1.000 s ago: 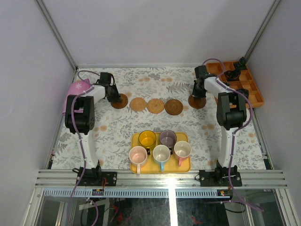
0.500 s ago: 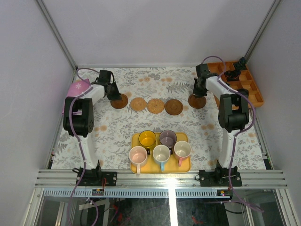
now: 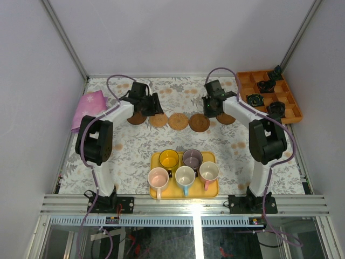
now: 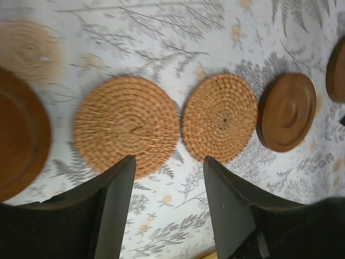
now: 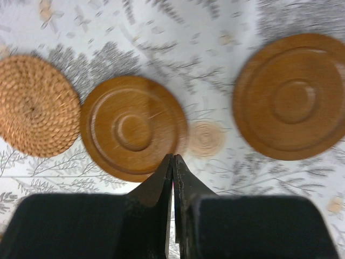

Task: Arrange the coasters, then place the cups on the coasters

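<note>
Five coasters lie in a row across the flowered table: a dark one (image 3: 136, 118), two tan woven ones (image 3: 158, 120) (image 3: 178, 121), and two more dark ones (image 3: 199, 123) (image 3: 226, 117). My left gripper (image 3: 154, 106) hovers open over the tan pair (image 4: 126, 132) (image 4: 220, 124), nothing between its fingers (image 4: 116, 205). My right gripper (image 3: 209, 109) is shut and empty, its tips (image 5: 173, 157) at the near edge of a dark coaster (image 5: 133, 127), another dark one (image 5: 294, 97) to the right. The cups stand on the yellow tray (image 3: 172, 193): yellow (image 3: 168, 158), purple-grey (image 3: 192, 157), pink (image 3: 158, 177), light blue (image 3: 185, 176), cream-pink (image 3: 209, 171).
An orange compartment box (image 3: 294, 110) with small black objects sits at the back right corner. A pink cloth (image 3: 89, 105) lies at the left edge. Grey walls close in the table on three sides.
Both arms have swung inward from the row's outer dark coasters toward its middle. The left gripper has opened; the right stays shut.
</note>
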Available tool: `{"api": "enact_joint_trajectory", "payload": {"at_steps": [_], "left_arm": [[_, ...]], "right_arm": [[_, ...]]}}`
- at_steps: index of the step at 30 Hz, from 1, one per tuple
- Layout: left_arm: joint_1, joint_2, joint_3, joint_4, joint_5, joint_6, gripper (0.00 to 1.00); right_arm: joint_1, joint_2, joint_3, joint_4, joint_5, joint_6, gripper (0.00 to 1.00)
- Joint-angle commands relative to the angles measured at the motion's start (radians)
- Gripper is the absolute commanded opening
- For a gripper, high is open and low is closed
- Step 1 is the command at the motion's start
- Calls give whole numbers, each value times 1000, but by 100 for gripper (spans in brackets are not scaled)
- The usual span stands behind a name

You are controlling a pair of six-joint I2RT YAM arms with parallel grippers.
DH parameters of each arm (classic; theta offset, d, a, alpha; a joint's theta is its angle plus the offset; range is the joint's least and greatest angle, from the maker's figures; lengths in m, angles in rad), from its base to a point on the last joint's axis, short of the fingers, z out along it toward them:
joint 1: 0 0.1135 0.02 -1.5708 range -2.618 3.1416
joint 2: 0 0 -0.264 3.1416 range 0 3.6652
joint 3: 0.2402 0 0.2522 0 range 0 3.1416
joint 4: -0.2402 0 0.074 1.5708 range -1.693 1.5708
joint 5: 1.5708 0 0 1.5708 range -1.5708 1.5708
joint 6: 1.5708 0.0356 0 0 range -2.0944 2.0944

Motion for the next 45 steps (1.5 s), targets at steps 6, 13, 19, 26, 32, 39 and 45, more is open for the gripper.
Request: {"api": "enact_joint_trajectory", "payload": {"at_steps": [6, 13, 19, 26, 32, 39, 45], "left_arm": [[-62, 52, 16, 82, 39, 2, 48], [-70, 68, 16, 69, 20, -2, 31], [-72, 65, 12, 52, -14, 4, 31], [-72, 73, 14, 45, -25, 9, 31], [-70, 82, 28, 33, -37, 19, 31], [-70, 93, 37, 26, -44, 27, 31], [-70, 92, 40, 25, -50, 33, 32]], "right_arm": [[38, 73, 31, 69, -131, 9, 0], [39, 138, 62, 62, -167, 4, 0], [39, 167, 65, 66, -127, 7, 0], [39, 207, 121, 24, -15, 17, 0], [37, 227, 160, 7, 41, 29, 0], [37, 262, 218, -7, 56, 22, 0], [37, 294, 278, -20, 73, 13, 0]]}}
